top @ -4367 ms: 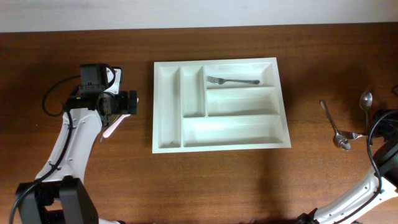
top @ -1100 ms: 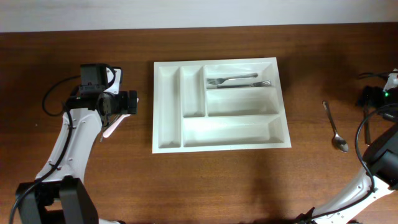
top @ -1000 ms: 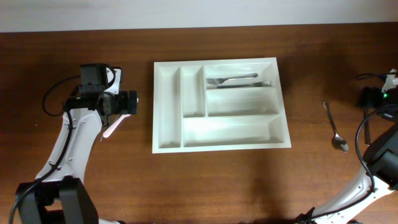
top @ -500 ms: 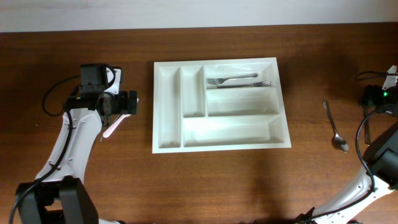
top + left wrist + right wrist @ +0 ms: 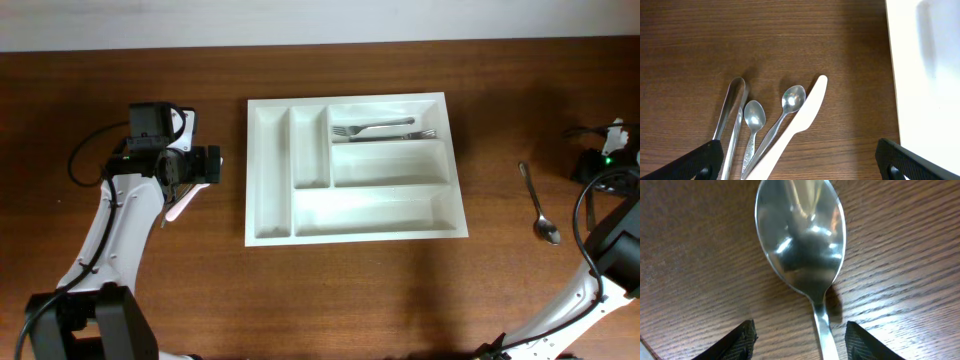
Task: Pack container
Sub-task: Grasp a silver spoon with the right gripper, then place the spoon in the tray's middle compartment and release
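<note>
Container: The white container (image 5: 370,210) lay flat in the middle of the desk (image 5: 330,290), well apart from both arms.

Contents: Two forks (image 5: 375,128) lay side by side in the top long compartment, tines pointing opposite ways. The other four compartments were bare, so most of the packing seemed to remain.

Left fingers: The left fingers (image 5: 690,160) were spread wide and held nothing. They hung over loose cutlery just left of the container.

Left cutlery: A white plastic knife (image 5: 800,120), a small spoon (image 5: 754,117) and a second spoon (image 5: 790,100) fanned out together. Beside them lay what may have been tongs (image 5: 730,117), though the view cut them off.

Right fingers: The right fingers (image 5: 740,340) were parted, one on each side of the handle of a large spoon (image 5: 800,240), not yet closed on it.

Why so held: That straddle probably lined up a pinch on the narrow handle, an easier hold than the broad bowl.

Other spoon: Another spoon (image 5: 535,205) waited on the desk nearer the container.

Change: About four seconds earlier the compartment held one fork, and a fork lay by the spoons on the right. That fork had since joined the first. The left arm had not moved.
</note>
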You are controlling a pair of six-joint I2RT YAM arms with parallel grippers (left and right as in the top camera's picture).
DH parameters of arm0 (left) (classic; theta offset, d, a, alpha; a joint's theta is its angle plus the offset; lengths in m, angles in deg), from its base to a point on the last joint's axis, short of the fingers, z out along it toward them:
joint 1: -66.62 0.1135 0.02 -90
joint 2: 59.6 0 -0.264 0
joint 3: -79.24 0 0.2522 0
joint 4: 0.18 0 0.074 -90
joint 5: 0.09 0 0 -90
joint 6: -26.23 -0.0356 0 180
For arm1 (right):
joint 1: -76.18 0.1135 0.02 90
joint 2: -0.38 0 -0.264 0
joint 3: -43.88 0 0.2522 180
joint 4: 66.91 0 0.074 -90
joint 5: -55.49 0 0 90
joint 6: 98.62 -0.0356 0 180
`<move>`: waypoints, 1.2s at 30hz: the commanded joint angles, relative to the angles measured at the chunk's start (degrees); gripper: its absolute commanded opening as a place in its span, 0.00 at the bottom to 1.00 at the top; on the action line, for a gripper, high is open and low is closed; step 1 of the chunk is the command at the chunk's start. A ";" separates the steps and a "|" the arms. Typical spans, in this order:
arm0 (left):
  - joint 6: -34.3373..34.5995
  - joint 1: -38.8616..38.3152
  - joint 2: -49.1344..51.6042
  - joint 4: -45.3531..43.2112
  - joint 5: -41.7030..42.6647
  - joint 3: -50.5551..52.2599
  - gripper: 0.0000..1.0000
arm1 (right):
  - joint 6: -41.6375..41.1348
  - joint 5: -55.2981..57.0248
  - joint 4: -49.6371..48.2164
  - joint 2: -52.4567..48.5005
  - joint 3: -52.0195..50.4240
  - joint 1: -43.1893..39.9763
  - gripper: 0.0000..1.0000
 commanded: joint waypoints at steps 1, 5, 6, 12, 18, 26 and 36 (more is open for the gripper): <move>-0.52 -0.24 0.61 -0.13 0.44 -1.09 0.99 | 0.35 0.13 0.83 -1.20 -0.52 0.13 0.59; -0.52 -0.24 0.61 -0.13 0.46 -1.09 0.99 | 0.13 0.11 1.97 -2.47 -0.52 0.13 0.51; -0.52 -0.24 0.61 -0.13 0.44 -1.09 0.99 | -0.09 0.09 2.03 -2.51 -0.52 0.13 0.44; -0.52 -0.24 0.61 -0.13 0.46 -1.09 0.99 | -2.54 0.11 2.10 -2.49 -0.50 0.13 0.05; -0.52 -0.24 0.61 -0.13 0.44 -1.09 0.99 | -7.89 -0.48 2.71 -1.03 0.90 0.59 0.04; -0.55 -0.24 0.61 -0.13 0.46 -1.09 0.99 | -8.44 -5.64 3.85 7.87 11.10 7.21 0.04; -0.52 -0.24 0.61 -0.13 0.44 -1.09 0.99 | 19.10 -8.57 10.49 13.00 19.82 33.59 0.04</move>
